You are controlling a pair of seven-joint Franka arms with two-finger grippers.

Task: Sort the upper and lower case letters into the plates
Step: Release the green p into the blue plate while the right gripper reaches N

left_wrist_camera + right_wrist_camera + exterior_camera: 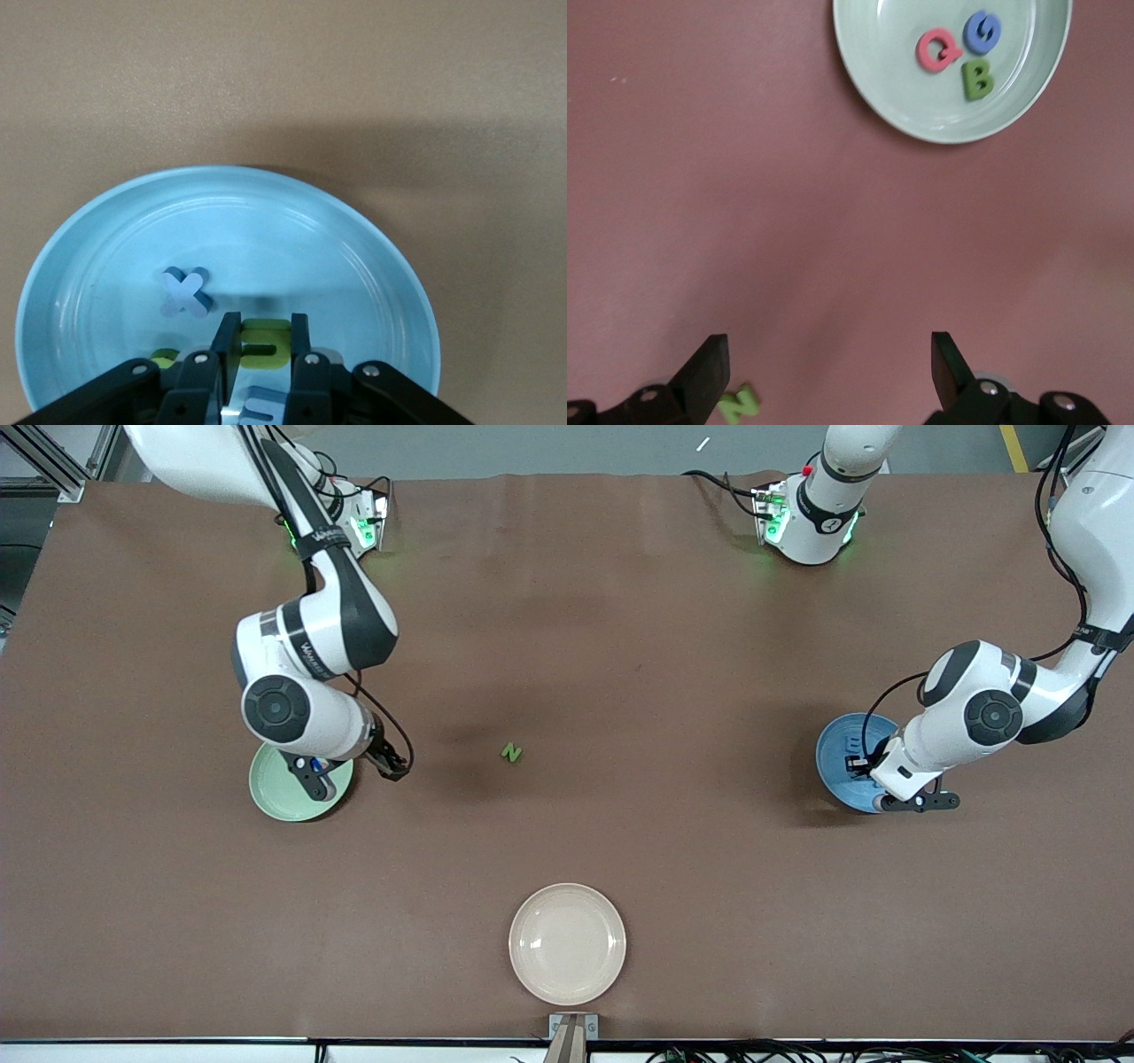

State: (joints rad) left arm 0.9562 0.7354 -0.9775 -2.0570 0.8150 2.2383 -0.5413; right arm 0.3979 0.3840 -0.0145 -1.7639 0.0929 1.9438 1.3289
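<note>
While the left gripper hangs low over the blue plate at the left arm's end of the table, its fingers stand narrow around a green letter, with a blue x lying in the plate just beside it. Over the bare table beside the mint plate, the right gripper is spread wide. That plate holds a pink Q, a blue letter and a green B. A green N lies mid-table, and a cream plate sits nearer the camera.
</note>
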